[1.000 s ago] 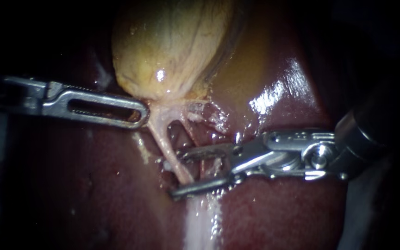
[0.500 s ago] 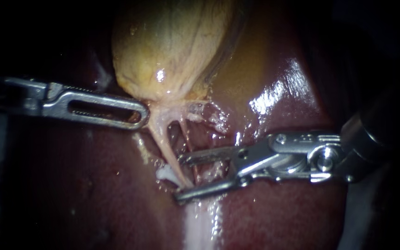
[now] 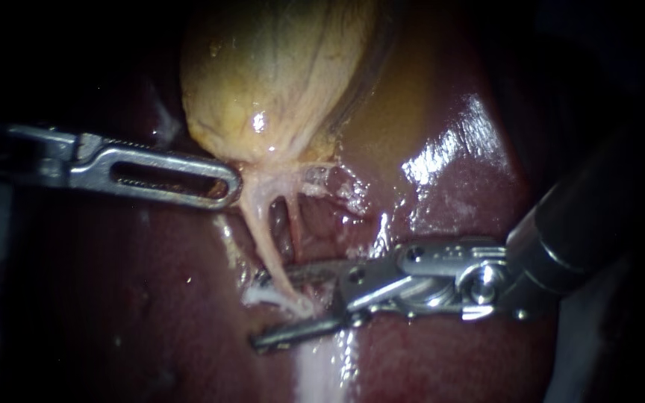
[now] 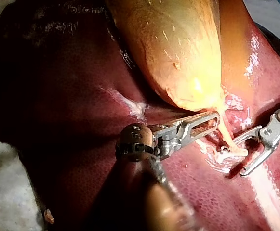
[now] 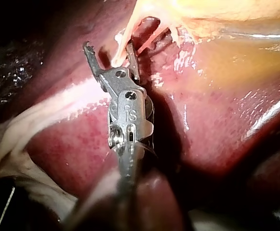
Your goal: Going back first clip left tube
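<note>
The yellow gallbladder [image 3: 270, 82] lies on the dark red liver [image 3: 442, 351]. My left instrument [image 3: 231, 186] is shut on the gallbladder's neck, as the left wrist view also shows [image 4: 216, 118]. Two tubes run down from the neck: a pale left tube [image 3: 263, 231] and a thin reddish right tube [image 3: 295, 224]. A white clip [image 3: 263, 295] sits at the left tube's lower end, seen again [image 4: 226, 154] from the left wrist. My right instrument [image 3: 261, 310] has its jaws open, one on each side of that lower end. In the right wrist view [image 5: 108, 48] the tube [image 5: 118, 57] lies between them.
A pale band of tissue [image 3: 322, 366] runs down the liver below the right instrument's jaws. Glistening wet liver [image 3: 457, 149] lies to the right of the gallbladder. White cloth [image 4: 5, 192] borders the liver in the left wrist view.
My right instrument has shifted left and downward along the left tube, jaws still open. A white clip has come further into sight on the tube. My left instrument has stayed put.
</note>
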`<state>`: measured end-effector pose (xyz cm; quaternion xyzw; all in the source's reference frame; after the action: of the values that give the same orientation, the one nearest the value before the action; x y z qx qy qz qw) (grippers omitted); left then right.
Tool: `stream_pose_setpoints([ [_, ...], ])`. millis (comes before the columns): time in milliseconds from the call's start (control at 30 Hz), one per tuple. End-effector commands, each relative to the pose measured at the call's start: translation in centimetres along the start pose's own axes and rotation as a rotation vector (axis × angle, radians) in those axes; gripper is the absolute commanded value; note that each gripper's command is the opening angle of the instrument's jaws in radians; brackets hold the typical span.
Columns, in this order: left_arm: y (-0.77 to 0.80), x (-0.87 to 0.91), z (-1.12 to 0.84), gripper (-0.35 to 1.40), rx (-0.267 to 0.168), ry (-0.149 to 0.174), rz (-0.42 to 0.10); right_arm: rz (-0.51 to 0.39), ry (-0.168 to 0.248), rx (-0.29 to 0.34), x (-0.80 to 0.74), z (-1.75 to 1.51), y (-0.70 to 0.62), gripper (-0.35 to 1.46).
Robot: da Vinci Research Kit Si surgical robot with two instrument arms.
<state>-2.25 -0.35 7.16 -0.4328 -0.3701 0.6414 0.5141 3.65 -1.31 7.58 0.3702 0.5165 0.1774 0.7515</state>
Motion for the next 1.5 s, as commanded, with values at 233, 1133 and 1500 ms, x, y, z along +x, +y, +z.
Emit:
stream_pose_setpoints([
  [233, 0.0, 0.0, 0.0, -0.35, 0.0, 0.0, 0.0, 0.01, -0.01, 0.039, 0.01, 0.05, -0.11, 0.49],
  [1133, 0.01, 0.0, -0.01, -0.35, 0.0, 0.0, 0.0, 0.055, 0.04, -0.079, 0.2, -0.34, 0.21, 0.49],
  [1500, 0.01, 0.0, -0.02, -0.35, 0.0, 0.0, 0.0, 0.036, 0.041, -0.084, 0.22, -0.54, 0.19, 0.49],
])
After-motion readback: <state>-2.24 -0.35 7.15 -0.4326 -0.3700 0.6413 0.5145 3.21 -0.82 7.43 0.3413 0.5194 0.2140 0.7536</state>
